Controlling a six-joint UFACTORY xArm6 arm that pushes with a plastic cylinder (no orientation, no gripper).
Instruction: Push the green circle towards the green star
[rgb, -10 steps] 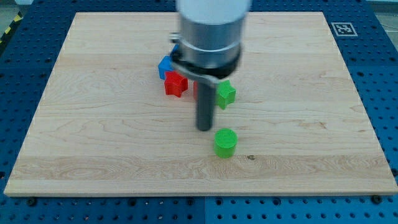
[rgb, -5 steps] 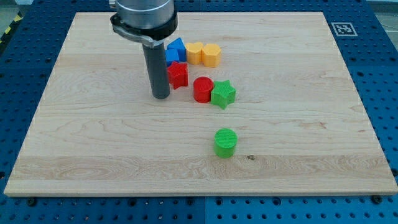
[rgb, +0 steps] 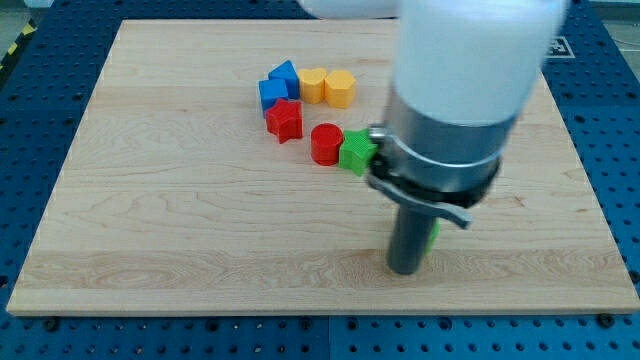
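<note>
Wooden board (rgb: 150, 220), one: my tip (rgb: 404, 270) rests near the view's bottom, bare and holding nothing, with the green circle (rgb: 432, 229) nearly hidden just behind the rod on its right side. Green star (rgb: 355, 153), upward-left of the tip, touches the red cylinder (rgb: 325, 144); red star (rgb: 285, 120), two blue blocks (rgb: 277, 82), two yellow blocks (rgb: 327, 87) clustered beyond.

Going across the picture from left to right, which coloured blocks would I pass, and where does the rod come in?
Blue blocks → red star → yellow blocks, above the red circle → green star → my tip, which hides most of the green circle.
</note>
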